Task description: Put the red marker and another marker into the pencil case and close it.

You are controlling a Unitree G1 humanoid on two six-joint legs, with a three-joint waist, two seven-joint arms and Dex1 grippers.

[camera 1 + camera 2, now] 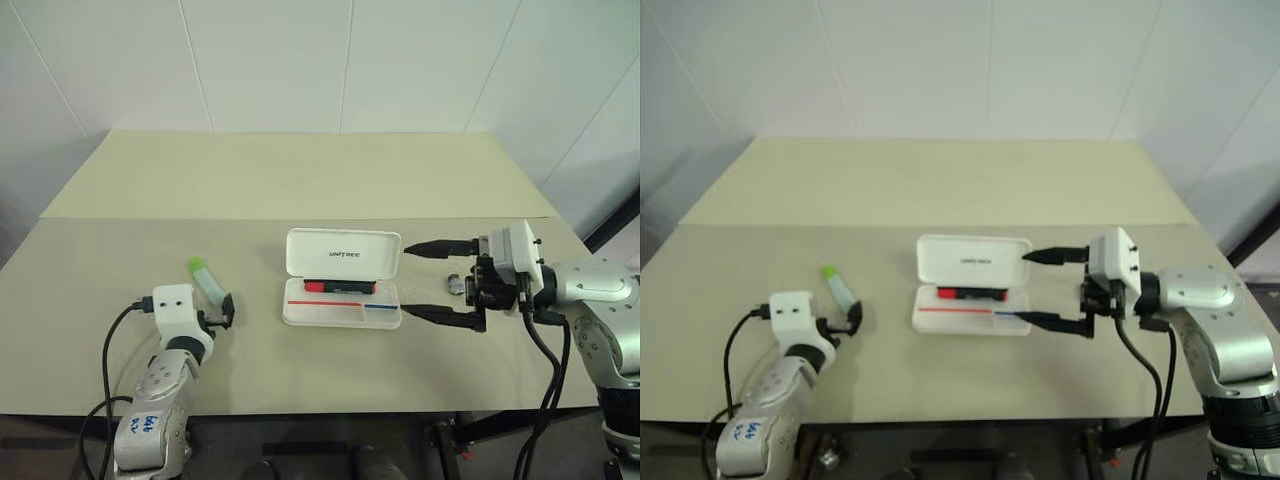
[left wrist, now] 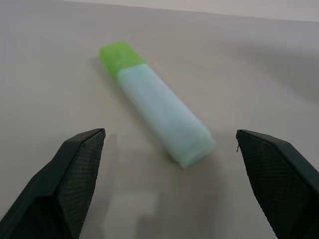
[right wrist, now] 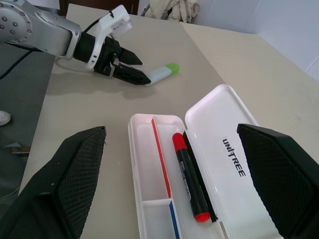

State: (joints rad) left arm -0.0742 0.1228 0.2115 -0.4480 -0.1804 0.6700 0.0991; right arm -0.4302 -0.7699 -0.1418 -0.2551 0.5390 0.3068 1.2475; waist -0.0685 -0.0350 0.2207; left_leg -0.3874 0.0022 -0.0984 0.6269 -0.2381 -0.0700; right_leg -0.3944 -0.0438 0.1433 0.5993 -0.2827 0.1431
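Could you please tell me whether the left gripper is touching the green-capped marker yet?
Apart. The left wrist view shows the left gripper open, bare table between each finger and the marker.

Colours on my table

My pencil case (image 3: 234, 149) is white with dark "UNITREE" lettering on its lid and a red-then-blue stripe inside; in it lies the red marker (image 3: 188, 175), black-barrelled with red at both ends. Well apart from the case, on the pale beige table (image 1: 300, 190), the other marker (image 2: 158, 107) is whitish-translucent with a bright green cap. My fingers (image 2: 75, 174) are black.
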